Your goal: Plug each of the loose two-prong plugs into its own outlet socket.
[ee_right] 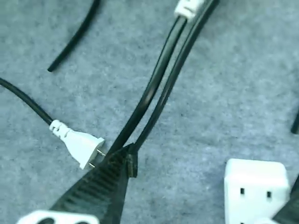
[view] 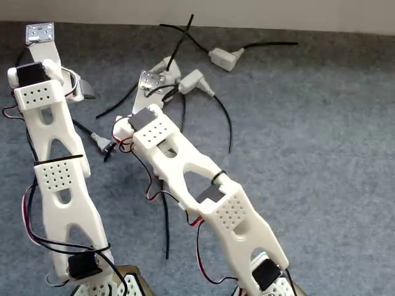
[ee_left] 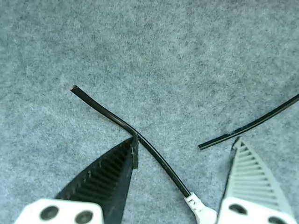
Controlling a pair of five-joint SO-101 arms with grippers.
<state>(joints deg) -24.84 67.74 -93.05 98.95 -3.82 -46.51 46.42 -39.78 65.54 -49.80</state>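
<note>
My left gripper (ee_left: 187, 142) is open just above the carpet, at the far left of the table (view: 38, 34). A black cord (ee_left: 140, 140) with a white strain relief runs between its fingers, untouched. My right gripper (ee_right: 212, 175) is open too, near the middle back (view: 154, 79). A white two-prong plug (ee_right: 81, 147) lies beside its black finger (ee_right: 103, 186). A white outlet socket (ee_right: 254, 184) sits between its fingers. Two more white socket blocks (view: 225, 57) (view: 194, 80) on cords lie farther back. A small plug (view: 100, 143) rests between the arms.
Grey carpet (view: 321, 154) covers the table, with open room to the right. Loose black cords (view: 225, 117) cross near the right gripper, and two run side by side (ee_right: 159, 84) past its black finger. A cut cord end (ee_left: 201, 147) lies by the left gripper's pale finger.
</note>
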